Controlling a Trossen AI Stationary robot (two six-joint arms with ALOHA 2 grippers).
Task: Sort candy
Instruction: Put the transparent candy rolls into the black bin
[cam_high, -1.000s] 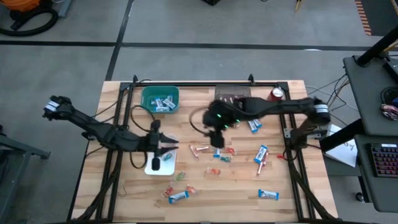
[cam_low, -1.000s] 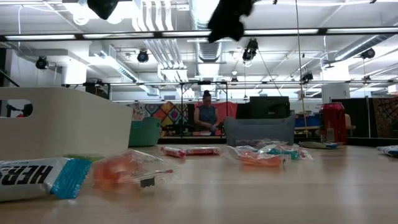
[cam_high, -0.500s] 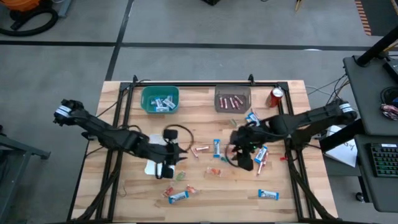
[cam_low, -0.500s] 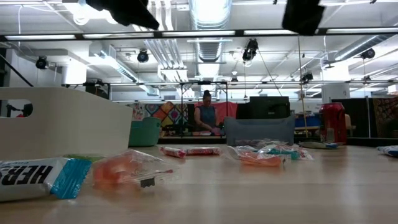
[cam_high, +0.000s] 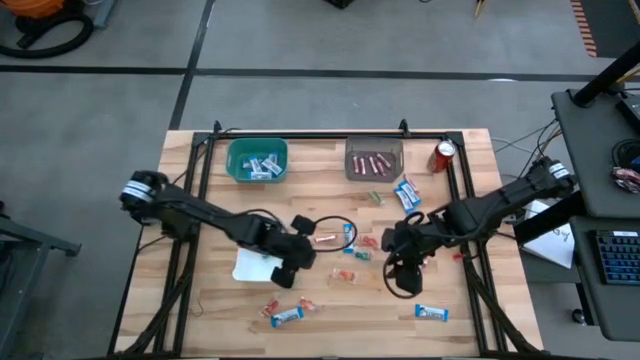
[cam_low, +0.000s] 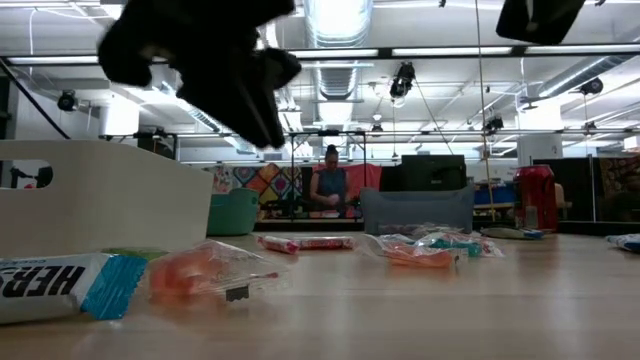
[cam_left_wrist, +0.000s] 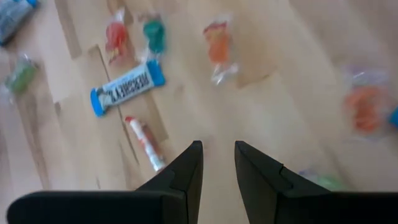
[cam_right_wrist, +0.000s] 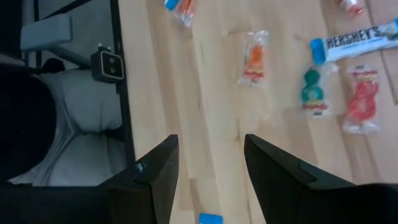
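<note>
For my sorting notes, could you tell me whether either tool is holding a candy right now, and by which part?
Nothing is held. The left tool and the right tool both hover above the table with fingers apart and nothing between them.

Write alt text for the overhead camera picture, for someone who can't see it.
Two dark robot arms reach over a wooden table scattered with small wrapped candies: the left gripper beside a white tray, the right gripper near a blue-and-white mini bar. Along the far edge stand a teal bin, a grey bin and a red soda can.
</note>
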